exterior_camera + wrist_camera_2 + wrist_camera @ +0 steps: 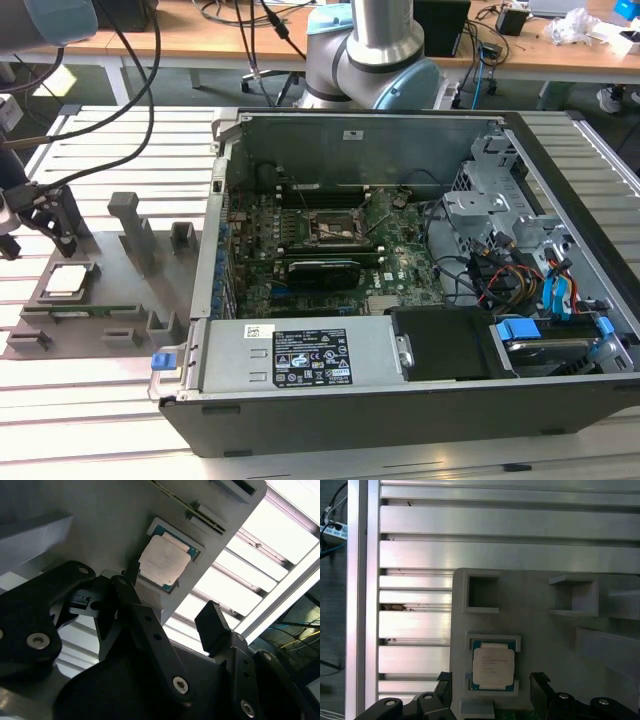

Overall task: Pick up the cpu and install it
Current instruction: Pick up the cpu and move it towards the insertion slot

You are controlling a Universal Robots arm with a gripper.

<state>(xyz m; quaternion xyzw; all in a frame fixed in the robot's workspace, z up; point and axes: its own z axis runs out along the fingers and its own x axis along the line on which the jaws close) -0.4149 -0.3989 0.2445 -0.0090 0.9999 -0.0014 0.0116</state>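
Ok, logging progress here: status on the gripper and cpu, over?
Gripper open, poised over the cpu. Cpu unheld, seated in its grey tray pocket. Nothing seen blocking the grasp.

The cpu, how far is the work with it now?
Nothing is finished yet. The small square silvery-grey cpu lies in the flat grey holder tray. The open black pincer hovers over it, not gripping. Lifting and installing remain: the black-framed motherboard socket looks empty.

Pincer (45, 236) near cpu (66, 281) on grey holder (112, 292)
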